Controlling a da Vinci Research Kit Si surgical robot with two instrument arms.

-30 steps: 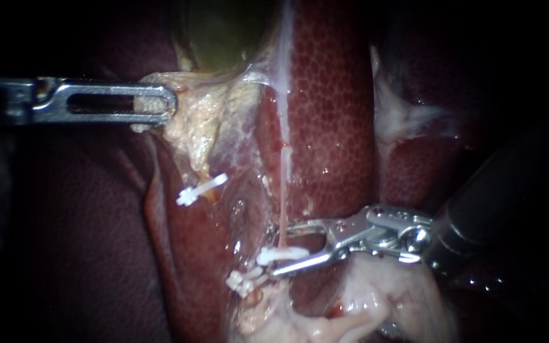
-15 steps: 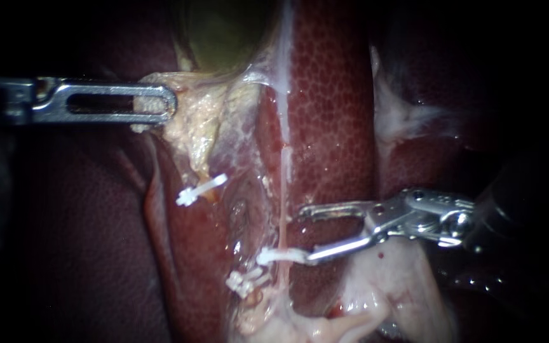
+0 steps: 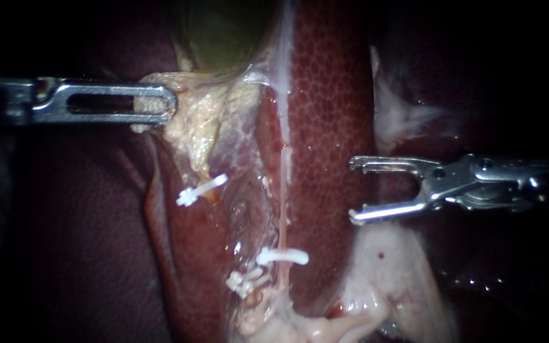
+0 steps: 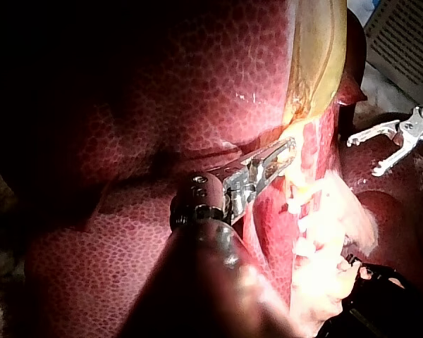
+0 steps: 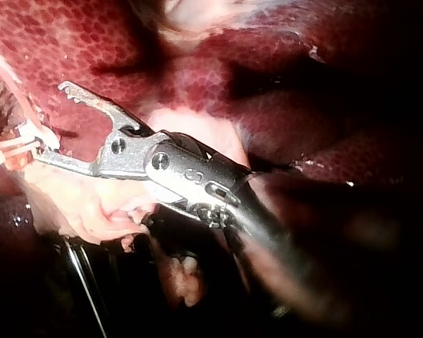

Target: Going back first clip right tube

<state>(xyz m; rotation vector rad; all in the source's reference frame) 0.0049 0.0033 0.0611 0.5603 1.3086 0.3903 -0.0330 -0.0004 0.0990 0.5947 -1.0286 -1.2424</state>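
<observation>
The thin pink right tube (image 3: 283, 213) runs down the liver's edge and carries a white clip (image 3: 282, 256) across it. My right instrument (image 3: 356, 190) hovers to the right of and above that clip, jaws open and empty, clear of the tube. The right wrist view shows the same open jaws (image 5: 51, 123) with the clip (image 5: 14, 149) just beyond their tips. My left instrument (image 3: 154, 105) is shut on pale tissue below the greenish gallbladder (image 3: 223, 32), pulling it left; the left wrist view shows that hold (image 4: 278, 156).
Another white clip (image 3: 201, 189) sits on the left tube, and a third clip (image 3: 244, 281) lies lower down. The dark red liver (image 3: 332, 95) fills the middle. Pale fatty tissue (image 3: 389, 279) lies under my right instrument.
My right instrument has drawn back to the right and upward, away from the right tube. The white clip stays on the tube. My left instrument has not moved.
</observation>
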